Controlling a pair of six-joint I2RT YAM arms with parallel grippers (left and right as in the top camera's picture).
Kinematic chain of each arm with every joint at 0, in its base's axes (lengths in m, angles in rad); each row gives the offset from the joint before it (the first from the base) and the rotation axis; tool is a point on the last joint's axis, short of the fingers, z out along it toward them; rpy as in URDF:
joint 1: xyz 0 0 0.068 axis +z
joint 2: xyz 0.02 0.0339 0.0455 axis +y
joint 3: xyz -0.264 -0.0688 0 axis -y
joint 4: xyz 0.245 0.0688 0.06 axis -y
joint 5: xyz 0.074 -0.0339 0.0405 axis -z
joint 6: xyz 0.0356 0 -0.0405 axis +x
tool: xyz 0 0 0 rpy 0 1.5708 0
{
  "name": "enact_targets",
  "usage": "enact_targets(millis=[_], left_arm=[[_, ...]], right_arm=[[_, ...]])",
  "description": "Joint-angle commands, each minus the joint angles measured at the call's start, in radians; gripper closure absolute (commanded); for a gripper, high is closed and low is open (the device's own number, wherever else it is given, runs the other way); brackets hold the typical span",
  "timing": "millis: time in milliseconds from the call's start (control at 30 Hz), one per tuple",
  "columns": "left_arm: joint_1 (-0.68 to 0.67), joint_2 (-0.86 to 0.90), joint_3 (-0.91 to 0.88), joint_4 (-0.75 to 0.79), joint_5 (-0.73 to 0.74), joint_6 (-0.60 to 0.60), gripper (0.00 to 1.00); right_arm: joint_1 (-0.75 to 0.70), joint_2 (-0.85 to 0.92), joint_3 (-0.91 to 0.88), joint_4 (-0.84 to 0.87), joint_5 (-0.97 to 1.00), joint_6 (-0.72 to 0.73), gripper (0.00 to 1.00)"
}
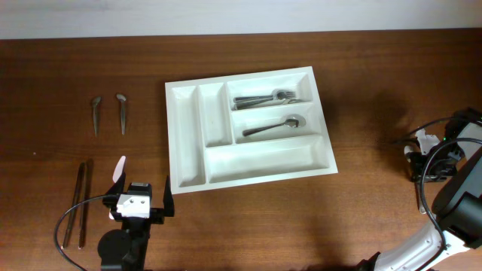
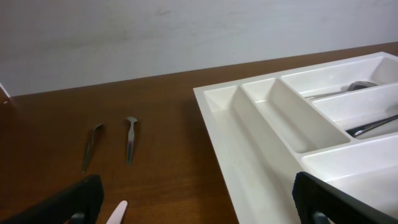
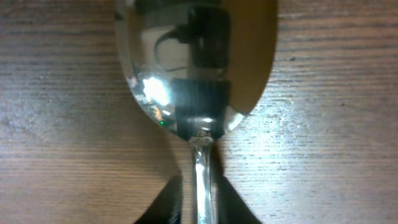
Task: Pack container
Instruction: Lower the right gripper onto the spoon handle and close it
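The white container lies mid-table, with forks in its top long compartment and a spoon in the middle one. The left wrist view shows the container's far left corner. My right gripper is low over the wood at the table's right edge. Its fingers are closing on the thin handle of a shiny spoon, whose bowl points away from the wrist. My left gripper stands open near the front edge, left of the container, with nothing between its fingers.
Two small spoons lie at the far left and show in the left wrist view too. Two long thin utensils lie at the front left. A pale pink strip sits just ahead of the left gripper.
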Motion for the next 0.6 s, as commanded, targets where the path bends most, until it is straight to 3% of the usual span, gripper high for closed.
enact_targets(millis=[0,67,233,400,567], left_arm=[[0.005,-0.008,-0.007,0.004,0.004,0.016,0.01],[0.005,-0.008,-0.007,0.003,0.004,0.016,0.01],[0.005,-0.008,-0.007,0.003,0.004,0.016,0.01],[0.005,-0.008,-0.007,0.003,0.004,0.016,0.01],[0.005,-0.008,-0.007,0.004,0.004,0.016,0.01]], right_arm=[[0.005,0.008,-0.005,0.000,0.008,-0.003,0.90],[0.005,0.008,-0.005,0.001,0.008,-0.003,0.96],[0.005,0.008,-0.005,0.001,0.007,-0.002,0.96],[0.005,0.007,0.037,0.004,-0.011,0.103,0.96],[0.011,0.007,0.179,-0.085,-0.175,0.193,0.96]])
